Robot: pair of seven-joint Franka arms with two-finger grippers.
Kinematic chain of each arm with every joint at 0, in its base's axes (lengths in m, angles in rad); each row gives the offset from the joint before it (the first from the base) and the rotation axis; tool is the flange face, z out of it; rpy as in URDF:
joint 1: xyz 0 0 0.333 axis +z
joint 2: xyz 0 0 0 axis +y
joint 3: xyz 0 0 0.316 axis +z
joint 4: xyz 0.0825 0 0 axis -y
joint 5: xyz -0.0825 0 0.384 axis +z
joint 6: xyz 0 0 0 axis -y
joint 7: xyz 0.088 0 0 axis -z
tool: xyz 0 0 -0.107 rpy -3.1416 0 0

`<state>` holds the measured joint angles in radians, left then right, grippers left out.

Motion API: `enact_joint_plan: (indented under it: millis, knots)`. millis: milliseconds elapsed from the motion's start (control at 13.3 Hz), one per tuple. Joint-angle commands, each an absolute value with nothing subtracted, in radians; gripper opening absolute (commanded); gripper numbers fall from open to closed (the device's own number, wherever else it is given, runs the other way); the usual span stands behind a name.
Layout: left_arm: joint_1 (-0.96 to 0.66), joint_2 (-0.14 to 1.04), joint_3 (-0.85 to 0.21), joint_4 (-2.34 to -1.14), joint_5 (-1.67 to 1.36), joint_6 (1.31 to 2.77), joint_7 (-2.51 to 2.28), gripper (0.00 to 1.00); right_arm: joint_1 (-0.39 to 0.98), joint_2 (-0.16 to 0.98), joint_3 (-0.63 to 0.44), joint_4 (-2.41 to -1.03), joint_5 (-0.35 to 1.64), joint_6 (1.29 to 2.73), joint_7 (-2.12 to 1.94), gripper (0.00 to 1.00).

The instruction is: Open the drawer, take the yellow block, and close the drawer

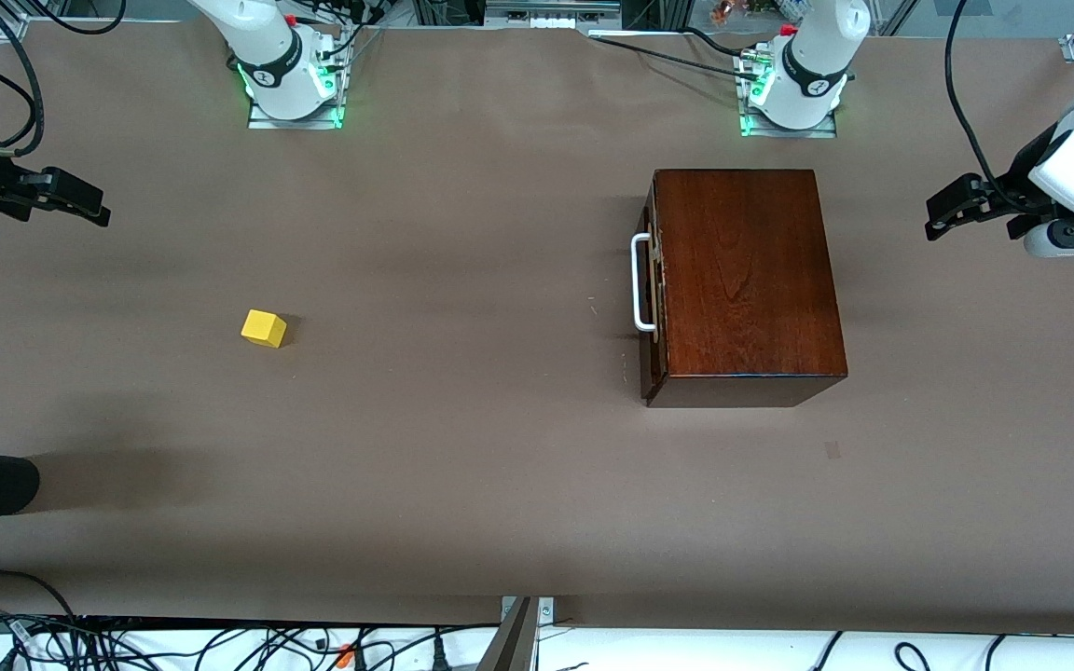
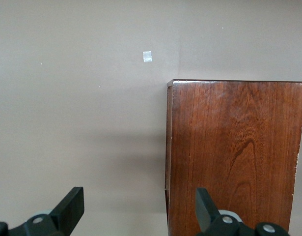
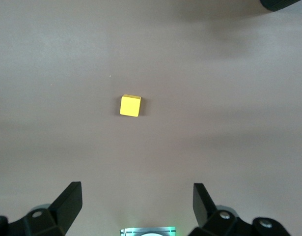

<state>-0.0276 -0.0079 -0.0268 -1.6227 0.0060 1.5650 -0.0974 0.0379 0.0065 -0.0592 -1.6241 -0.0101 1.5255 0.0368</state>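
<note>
Nearest the front camera on the brown table [image 1: 462,485], toward the left arm's end, lies a small pale square patch [image 1: 833,450], flat on the surface. Farther back stands the glossy dark-brown wooden box [image 1: 747,270], with its drawer [image 1: 654,280] pushed in, the dark reddish-brown front flush with the box and the white U-shaped bar handle [image 1: 640,282] facing the right arm's end of the table. Well apart from the box, toward the right arm's end, the small bright yellow cube of a block [image 1: 264,328] sits alone on the bare table, outside the drawer. Above the table's edge at the left arm's end the left gripper [image 1: 952,216] hangs with its black fingers [image 2: 69,206] spread wide and nothing between them. Likewise, the right gripper [image 1: 80,200] hovers over the right arm's end, fingers [image 3: 67,204] wide apart and empty, with the yellow block in its wrist view.
</note>
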Motion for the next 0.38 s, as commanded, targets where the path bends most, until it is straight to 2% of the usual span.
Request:
enact_joint_plan:
  millis: [0, 302]
  knots:
    - [-0.026, -0.006, -0.035, -1.609, 0.026, 1.557, -0.107, 1.0, 0.026, -0.006, -0.051, -1.624, -0.009, 1.528, 0.04, 1.0]
    - [-0.028, -0.008, -0.035, -1.611, 0.026, 1.555, -0.107, 1.0, 0.025, -0.006, -0.051, -1.624, -0.009, 1.534, 0.041, 1.0]
